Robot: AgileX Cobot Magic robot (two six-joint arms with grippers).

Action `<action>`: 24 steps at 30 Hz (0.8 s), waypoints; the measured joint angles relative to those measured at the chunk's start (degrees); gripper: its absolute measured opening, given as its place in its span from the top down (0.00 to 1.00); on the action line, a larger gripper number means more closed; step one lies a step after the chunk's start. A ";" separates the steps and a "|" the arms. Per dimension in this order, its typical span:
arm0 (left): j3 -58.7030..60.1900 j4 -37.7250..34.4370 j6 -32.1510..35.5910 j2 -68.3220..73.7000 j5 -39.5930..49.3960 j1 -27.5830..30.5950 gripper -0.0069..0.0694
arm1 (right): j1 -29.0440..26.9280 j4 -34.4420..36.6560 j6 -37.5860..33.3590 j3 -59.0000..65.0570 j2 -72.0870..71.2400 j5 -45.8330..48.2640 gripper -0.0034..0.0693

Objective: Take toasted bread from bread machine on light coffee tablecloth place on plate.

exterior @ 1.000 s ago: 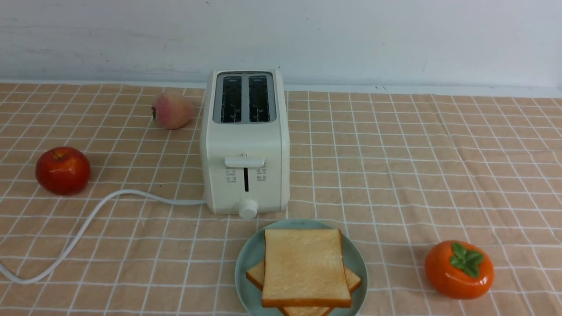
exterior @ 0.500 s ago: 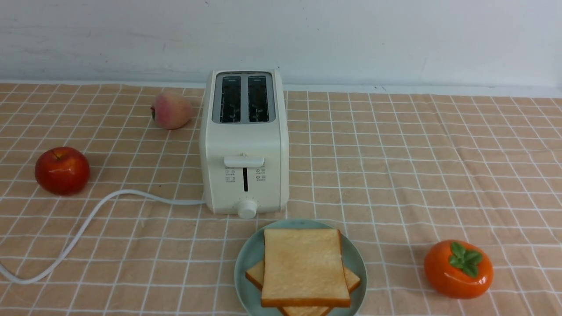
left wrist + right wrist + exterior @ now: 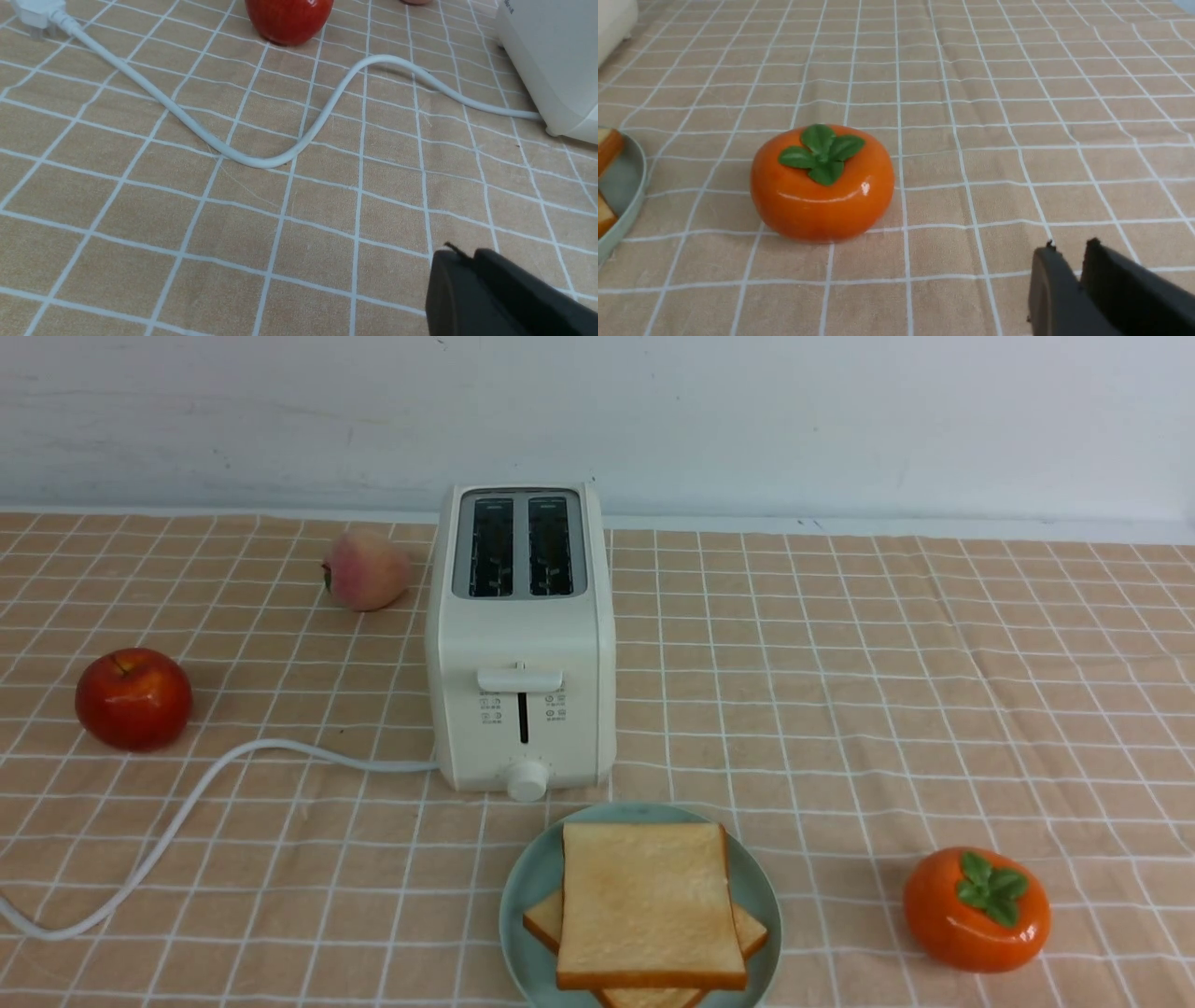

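Behind everything runs a plain white wall, and below it the light coffee tablecloth (image 3: 840,691) spreads over the whole desk, a little wrinkled at right of frame. Centre stage, the bread machine (image 3: 520,644) stands with both slots dark and empty. And there's the toasted bread (image 3: 644,901): two slices stacked on the plate (image 3: 523,896) at lower centre, the top one square to us, the lower one skewed so its corners poke out. By the look of it, the job is done.

Neither arm shows in the front view. In the left wrist view the left claw (image 3: 460,261) sits at lower right, its fingers pressed together on nothing, hanging over bare cloth near the white cord (image 3: 261,161) and a red apple (image 3: 288,18). The right claw (image 3: 1066,256) shows a narrow slit between its fingers, gripping nothing, beside the orange persimmon (image 3: 822,184).

Handling call: the toast looks light, stiff and crumbly, with a dry face that shouldn't slip. The best hold would be across the crust edges, gently, since a hard pinch could crack it. A peach (image 3: 366,569) idles at upper left.
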 joint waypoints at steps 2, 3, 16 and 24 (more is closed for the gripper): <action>0.00 0.00 0.00 0.00 0.00 0.00 0.86 | 0.02 0.01 0.00 0.00 0.00 0.00 0.80; 0.00 0.00 0.00 0.00 0.00 0.00 0.86 | 0.07 0.01 0.00 0.00 0.00 0.00 0.80; 0.02 0.00 0.00 0.00 0.00 0.00 0.84 | 0.20 0.01 0.00 0.00 0.00 0.00 0.78; 0.02 0.00 0.00 0.00 0.00 0.00 0.83 | 0.20 0.01 0.00 0.00 0.00 0.00 0.76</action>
